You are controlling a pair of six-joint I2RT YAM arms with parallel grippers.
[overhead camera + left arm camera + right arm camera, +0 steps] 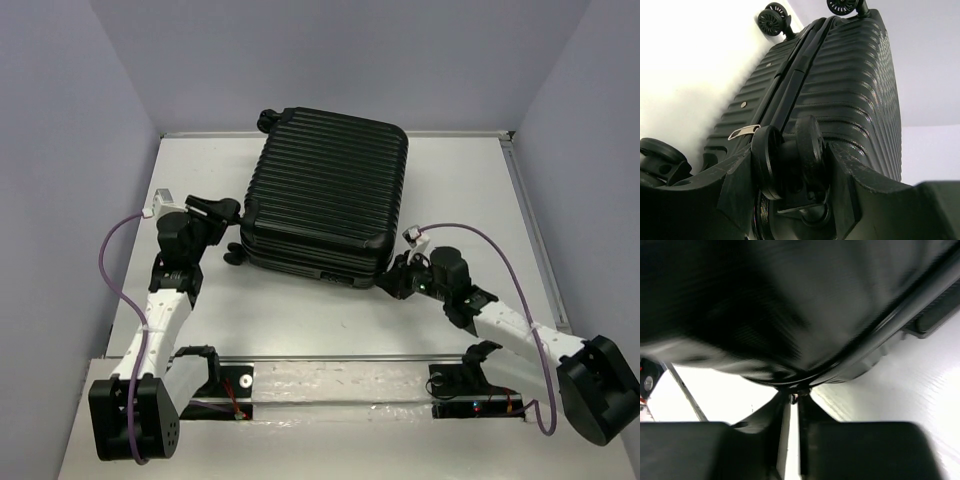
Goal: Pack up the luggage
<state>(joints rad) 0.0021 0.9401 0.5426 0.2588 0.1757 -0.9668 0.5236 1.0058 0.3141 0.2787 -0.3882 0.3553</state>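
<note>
The luggage [325, 185] is a black ribbed hard-shell case lying flat and closed on the table. My left gripper [226, 214] is at its near-left corner. In the left wrist view the left gripper [795, 167] has both fingers pressed against a twin caster wheel [810, 142]. My right gripper [396, 281] is at the near-right corner. In the blurred right wrist view the right gripper [795, 401] is almost closed, pinching a small metal zipper pull [793, 398] on the seam under the luggage [790, 300].
Further caster wheels [771, 21] stick out at the luggage's far end, and one [655, 152] sits by my left finger. A silver zipper tab [742, 132] lies on the seam. Grey walls enclose the white table [180, 330]. A metal rail [330, 358] runs along the front edge.
</note>
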